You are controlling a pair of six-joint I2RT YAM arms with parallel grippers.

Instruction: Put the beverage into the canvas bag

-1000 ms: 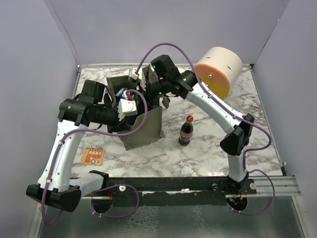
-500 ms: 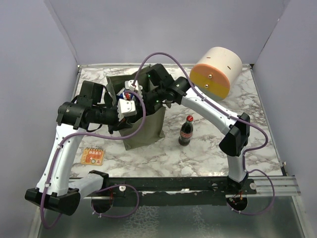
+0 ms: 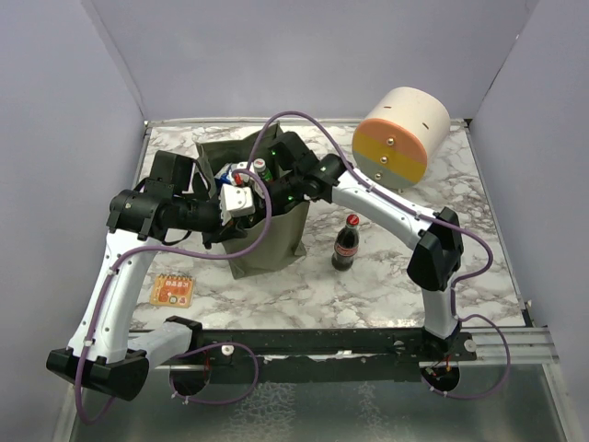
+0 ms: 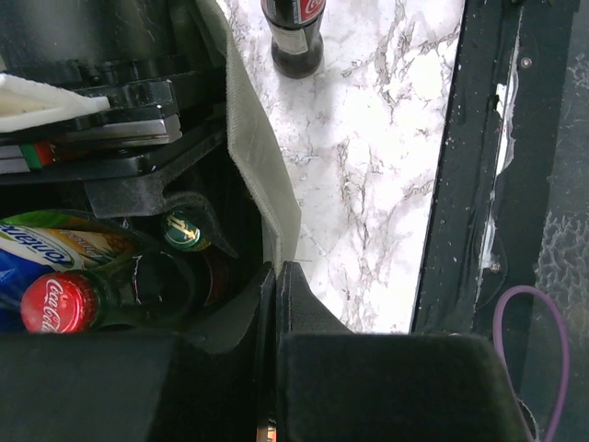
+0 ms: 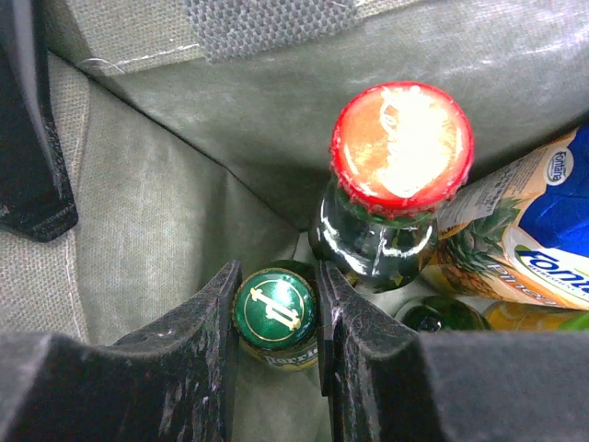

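Observation:
The olive-green canvas bag point(image 3: 271, 241) stands upright at the table's middle left. My left gripper point(image 4: 276, 276) is shut on the bag's near rim point(image 4: 253, 157) and holds it open. My right gripper point(image 5: 276, 308) reaches down inside the bag, jaws shut on the neck of a green-capped glass bottle point(image 5: 273, 307). In the top view my right gripper point(image 3: 261, 173) is over the bag's mouth. Inside the bag are also a red-capped bottle point(image 5: 401, 147) and a juice bottle point(image 5: 525, 235). A cola bottle point(image 3: 346, 243) stands on the table right of the bag.
A cream-and-orange cylinder point(image 3: 402, 133) lies at the back right. A small orange card point(image 3: 172, 290) lies at the front left. The cola bottle also shows in the left wrist view point(image 4: 293, 32). The black front rail point(image 3: 322, 341) runs along the near edge.
My right gripper has moved toward the front and down from above the bag's back rim into the bag, carrying the green-capped bottle. The left gripper has kept its hold on the rim.

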